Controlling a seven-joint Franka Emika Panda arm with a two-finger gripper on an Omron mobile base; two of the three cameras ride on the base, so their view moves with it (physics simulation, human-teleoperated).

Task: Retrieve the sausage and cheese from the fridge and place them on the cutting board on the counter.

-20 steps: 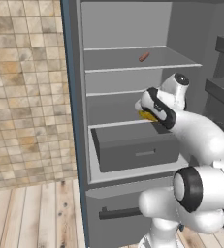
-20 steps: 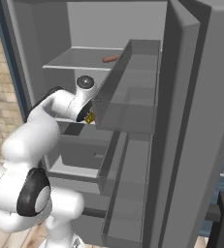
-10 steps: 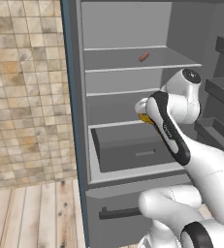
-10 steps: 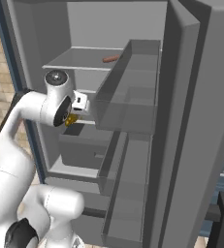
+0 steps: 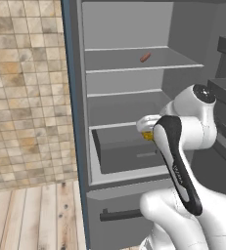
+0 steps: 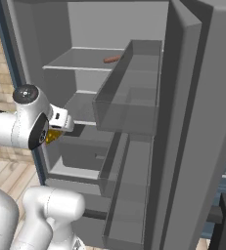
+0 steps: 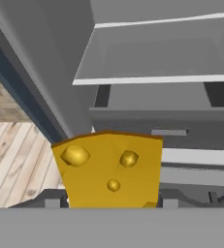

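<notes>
The yellow cheese (image 7: 111, 169) wedge sits between my gripper's (image 7: 111, 202) fingers, which are shut on it. From the left base view the gripper (image 5: 145, 126) hangs in front of the open fridge (image 5: 129, 29), with the cheese (image 5: 147, 136) just below the hand, over the drawer (image 5: 129, 154). In the right base view the gripper (image 6: 60, 123) and cheese (image 6: 52, 136) are at the fridge's (image 6: 46, 39) left front edge. The reddish sausage (image 5: 145, 57) lies on the upper shelf, as the right base view also shows the sausage (image 6: 111, 59). The cutting board and counter are out of view.
The open fridge door (image 6: 202, 112) stands to the right, its bins (image 6: 134, 93) jutting toward the arm. A tiled wall (image 5: 26, 93) and a wooden floor (image 5: 31, 215) lie left of the fridge. The drawer (image 7: 162, 127) is below the shelves.
The hand has drawn back and down out of the fridge interior with the cheese still in its grip. The arm's elbow has moved lower in the base views.
</notes>
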